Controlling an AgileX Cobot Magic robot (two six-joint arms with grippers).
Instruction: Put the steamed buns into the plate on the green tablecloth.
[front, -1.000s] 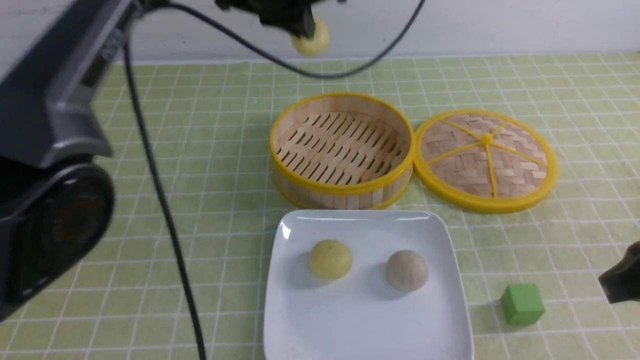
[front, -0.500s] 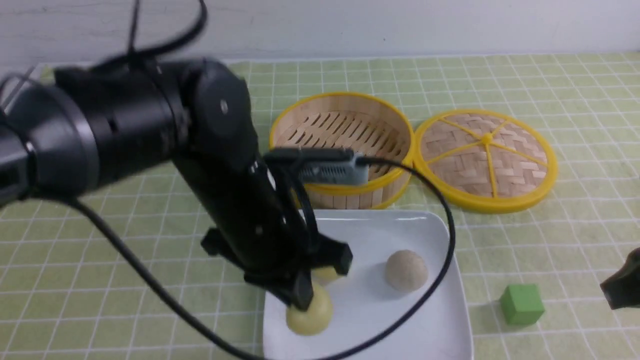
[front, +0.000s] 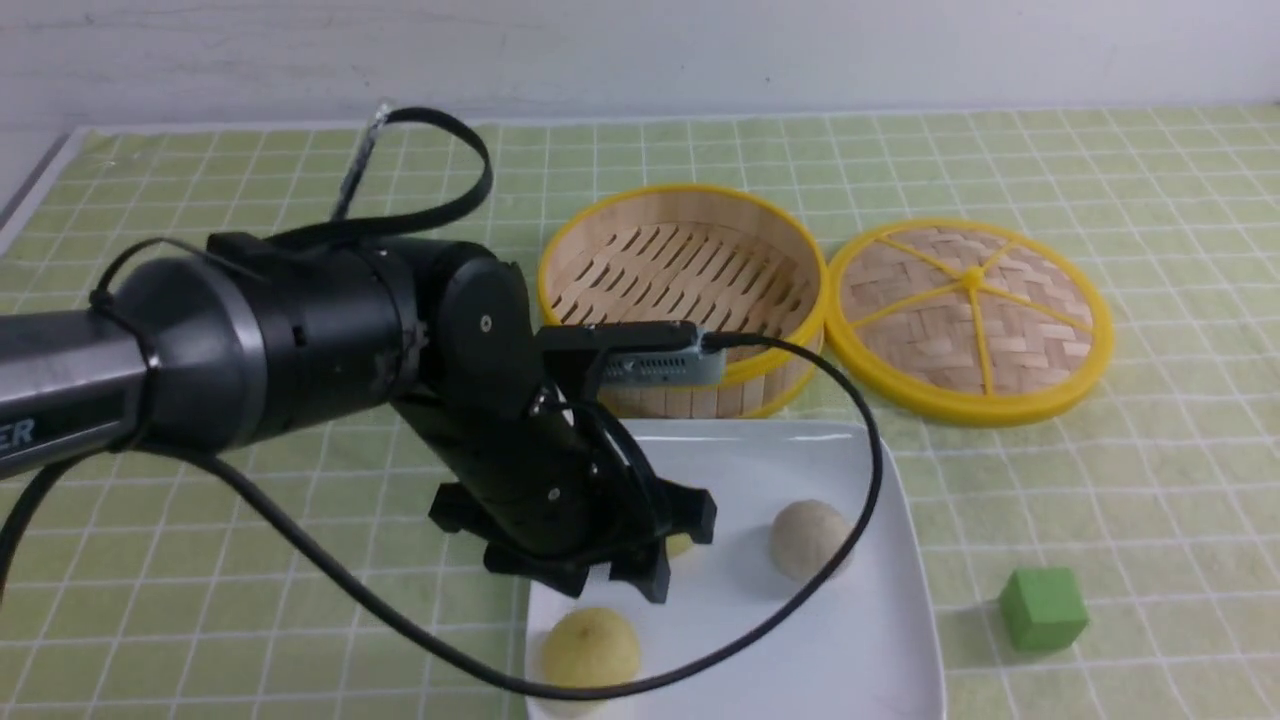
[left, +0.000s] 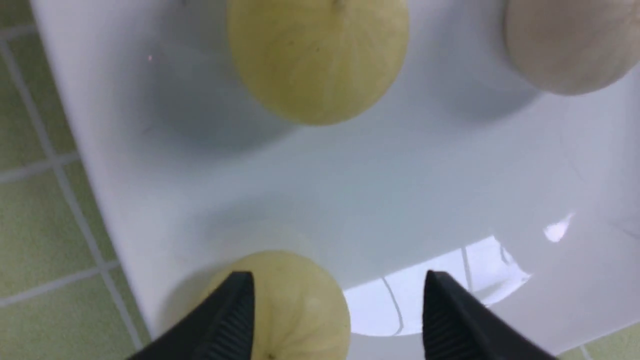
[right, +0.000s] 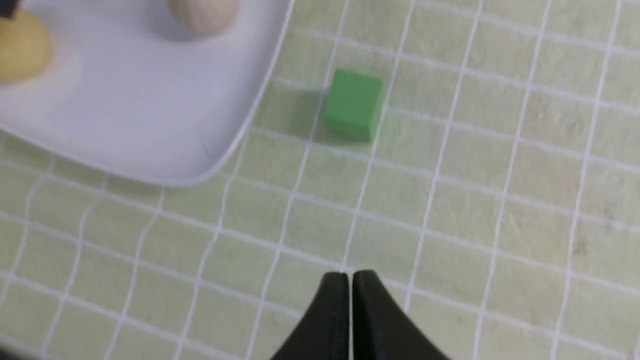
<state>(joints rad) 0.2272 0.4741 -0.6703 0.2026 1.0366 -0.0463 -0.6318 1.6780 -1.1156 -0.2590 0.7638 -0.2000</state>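
With the left fingers (left: 225, 315) spread wide, holding nothing, just above the pale yellow bun (front: 590, 647) lying by the near-left rim of the white plate (front: 860, 650), lift straight up so neither fingertip nudges it off.

In the front view the left gripper (front: 610, 585) covers most of one pale yellow bun (front: 681, 546), and the lower edge cuts off the plate (front: 860, 640). In the left wrist view the off-white bun (left: 565, 45) runs past the frame, and a finger (left: 225, 315) overlaps the nearest yellow bun (left: 300, 305).
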